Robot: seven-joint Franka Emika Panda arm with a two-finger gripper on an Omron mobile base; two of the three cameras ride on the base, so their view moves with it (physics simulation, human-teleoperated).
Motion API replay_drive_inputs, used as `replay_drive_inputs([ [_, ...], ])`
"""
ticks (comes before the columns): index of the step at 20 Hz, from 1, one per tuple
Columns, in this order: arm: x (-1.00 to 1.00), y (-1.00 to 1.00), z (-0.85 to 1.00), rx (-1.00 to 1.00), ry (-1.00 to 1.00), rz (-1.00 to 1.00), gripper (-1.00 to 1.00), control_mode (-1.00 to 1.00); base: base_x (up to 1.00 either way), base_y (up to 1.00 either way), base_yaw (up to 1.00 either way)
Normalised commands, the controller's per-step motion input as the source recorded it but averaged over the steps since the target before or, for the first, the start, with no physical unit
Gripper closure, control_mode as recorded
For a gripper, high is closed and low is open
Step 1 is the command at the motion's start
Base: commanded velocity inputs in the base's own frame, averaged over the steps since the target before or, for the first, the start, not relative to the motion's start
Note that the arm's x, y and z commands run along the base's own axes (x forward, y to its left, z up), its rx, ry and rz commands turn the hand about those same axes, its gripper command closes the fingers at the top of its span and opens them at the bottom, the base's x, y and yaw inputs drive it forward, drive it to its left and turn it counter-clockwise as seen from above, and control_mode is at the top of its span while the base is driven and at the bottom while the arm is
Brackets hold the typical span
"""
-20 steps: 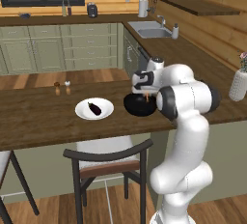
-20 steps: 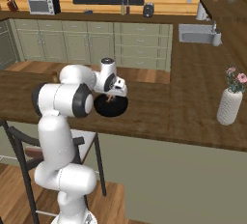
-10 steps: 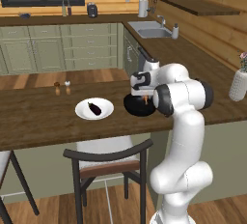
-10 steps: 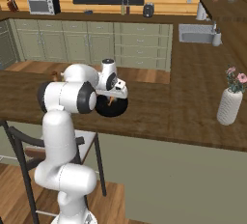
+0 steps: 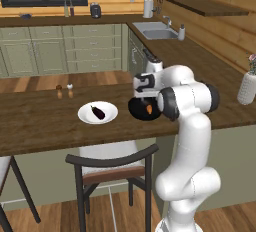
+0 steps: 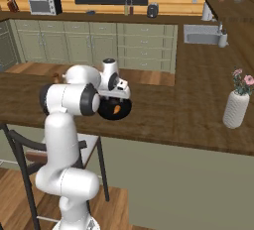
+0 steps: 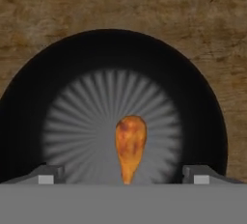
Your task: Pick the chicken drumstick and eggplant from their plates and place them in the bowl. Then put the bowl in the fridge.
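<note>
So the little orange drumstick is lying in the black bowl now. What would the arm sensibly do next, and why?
Probably lift the gripper straight up, away from the bowl. Its jaws stand wide apart, and the chicken drumstick lies loose on the bowl's floor, so that piece looks delivered. The eggplant sits on its white plate to the side and seems the next thing to fetch.

The gripper (image 7: 123,175), which a second ago was closed on the chicken drumstick (image 7: 130,148) above the black bowl (image 7: 43,97), now stands with its fingertips (image 7: 47,175) spread wide apart. The drumstick, free of both tips, lies between them on the bowl's floor directly below the claw, thick end away from it. The arm has shifted slightly over the bowl.
</note>
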Motion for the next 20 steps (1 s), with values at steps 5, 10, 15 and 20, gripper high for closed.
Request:
replay_drive_inputs([
  [5, -0.07, 0.93, 0.43, -0.1, 0.0, 0.26, -1.0, -1.0, 0.0, 0.0, 0.0],
  [10, -0.06, 1.0, 0.09, -0.05, -0.2, 0.46, -1.0, -1.0, 0.0, 0.0, 0.0],
  [15, -0.06, 0.86, 0.01, 0.08, -0.08, 0.5, -1.0, -1.0, 0.0, 0.0, 0.0],
  [20, -0.26, 0.73, 0.0, 0.03, 0.0, 0.23, -1.0, -1.0, 0.0, 0.0, 0.0],
])
